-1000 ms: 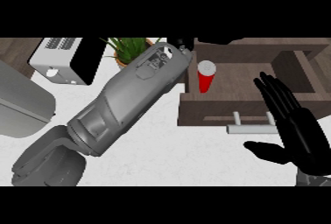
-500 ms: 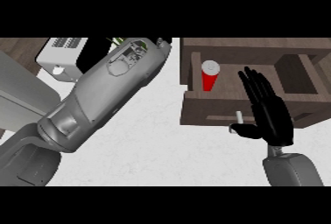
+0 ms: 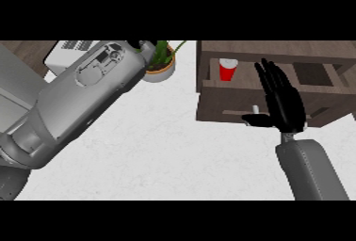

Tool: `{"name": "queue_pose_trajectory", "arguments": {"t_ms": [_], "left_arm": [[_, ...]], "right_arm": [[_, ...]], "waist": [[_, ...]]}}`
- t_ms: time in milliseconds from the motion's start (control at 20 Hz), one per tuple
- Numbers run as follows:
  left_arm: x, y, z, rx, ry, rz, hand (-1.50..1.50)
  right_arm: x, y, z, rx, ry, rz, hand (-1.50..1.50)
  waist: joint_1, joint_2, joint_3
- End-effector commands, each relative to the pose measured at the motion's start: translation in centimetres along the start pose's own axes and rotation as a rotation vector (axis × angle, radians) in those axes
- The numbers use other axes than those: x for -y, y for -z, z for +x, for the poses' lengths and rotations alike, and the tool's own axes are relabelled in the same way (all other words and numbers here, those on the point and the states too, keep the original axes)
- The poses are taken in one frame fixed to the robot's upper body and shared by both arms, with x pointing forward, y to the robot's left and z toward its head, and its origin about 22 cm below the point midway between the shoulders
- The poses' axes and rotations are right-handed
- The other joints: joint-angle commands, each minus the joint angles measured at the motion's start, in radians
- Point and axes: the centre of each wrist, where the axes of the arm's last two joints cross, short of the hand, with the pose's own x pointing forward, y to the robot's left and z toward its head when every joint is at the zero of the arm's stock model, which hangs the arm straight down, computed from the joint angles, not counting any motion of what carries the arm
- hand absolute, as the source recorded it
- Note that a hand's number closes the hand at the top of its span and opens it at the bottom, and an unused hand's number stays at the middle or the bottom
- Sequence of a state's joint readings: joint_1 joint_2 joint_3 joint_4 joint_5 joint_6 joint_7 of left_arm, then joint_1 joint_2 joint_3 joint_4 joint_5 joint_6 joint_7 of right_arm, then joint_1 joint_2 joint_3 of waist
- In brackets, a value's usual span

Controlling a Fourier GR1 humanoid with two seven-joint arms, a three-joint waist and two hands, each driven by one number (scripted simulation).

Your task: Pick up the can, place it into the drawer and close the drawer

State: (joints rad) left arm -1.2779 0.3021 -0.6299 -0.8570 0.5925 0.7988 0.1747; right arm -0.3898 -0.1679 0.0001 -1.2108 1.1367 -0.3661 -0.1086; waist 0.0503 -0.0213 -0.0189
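Red can (image 3: 228,70) is already standing upright inside the open brown drawer (image 3: 230,104), so closing looks like what's left: the right hand (image 3: 284,101), fingers straight and holding nothing, needs to push that front shut.

Bright, even light falls on the white counter (image 3: 173,141), without glare, and the shadows stay faint throughout.

I see bare white counter (image 3: 173,150) between my two forearms, while my right hand blocks part of the drawer (image 3: 230,101) front and its handle (image 3: 240,113).
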Motion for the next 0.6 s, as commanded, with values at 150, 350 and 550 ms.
{"name": "queue_pose_trajectory", "arguments": {"t_ms": [150, 350, 550], "left_arm": [[-2.8, -0.6, -1.8, -0.016, 0.019, -0.006, -1.50], [-3.2, -1.0, 0.4, -0.025, 0.002, -0.019, -1.50], [-4.2, -2.1, -1.5, -0.023, 0.014, 0.003, -1.50]], "right_arm": [[-3.8, 1.7, 0.0, -0.029, -0.044, 0.027, -1.50], [-4.4, 3.4, 0.1, -0.060, -0.067, -0.034, -1.50], [-3.9, 5.4, -0.5, -0.071, -0.073, -0.064, -1.50]], "waist": [[0.003, 0.029, 0.020], [0.026, 0.029, 0.021], [0.026, 0.031, 0.021]]}}
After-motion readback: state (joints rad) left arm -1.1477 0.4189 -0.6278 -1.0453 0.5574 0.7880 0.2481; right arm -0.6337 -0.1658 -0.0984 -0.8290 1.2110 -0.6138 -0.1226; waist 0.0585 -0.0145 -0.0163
